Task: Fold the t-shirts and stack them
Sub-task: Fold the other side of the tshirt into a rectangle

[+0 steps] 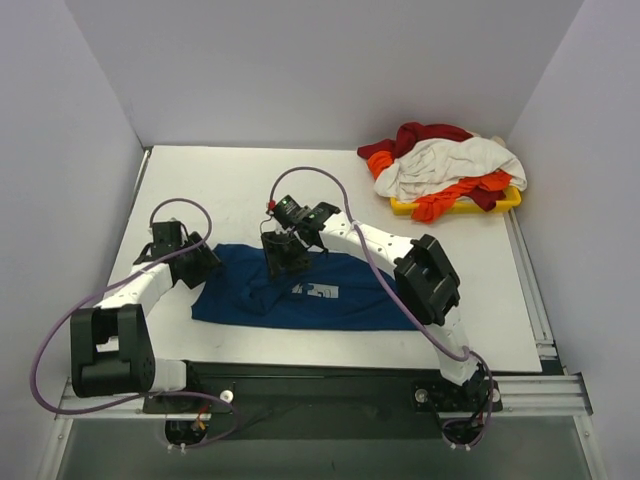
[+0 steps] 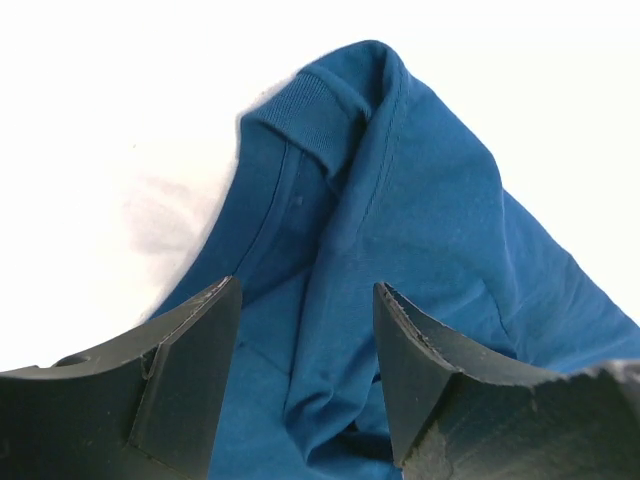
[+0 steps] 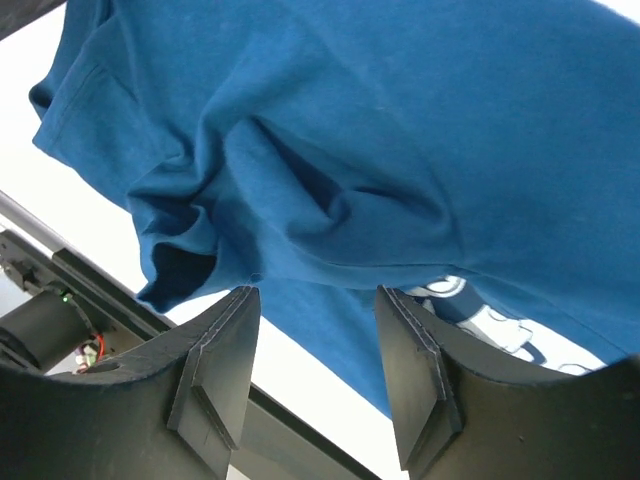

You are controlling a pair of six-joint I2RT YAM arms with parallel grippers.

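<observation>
Our left gripper (image 2: 305, 290) and right gripper (image 3: 315, 292) hang with jaws parted and empty, the rumpled blue t-shirt (image 1: 250, 300) just beneath both, so we should pinch its edges and draw it flat.

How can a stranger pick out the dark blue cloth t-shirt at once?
On the white table, near its front edge, lies the dark blue cloth t-shirt. It alone lies spread out and bears a pale oblong print; the other shirts are heaped on the yellow plastic tray.
</observation>
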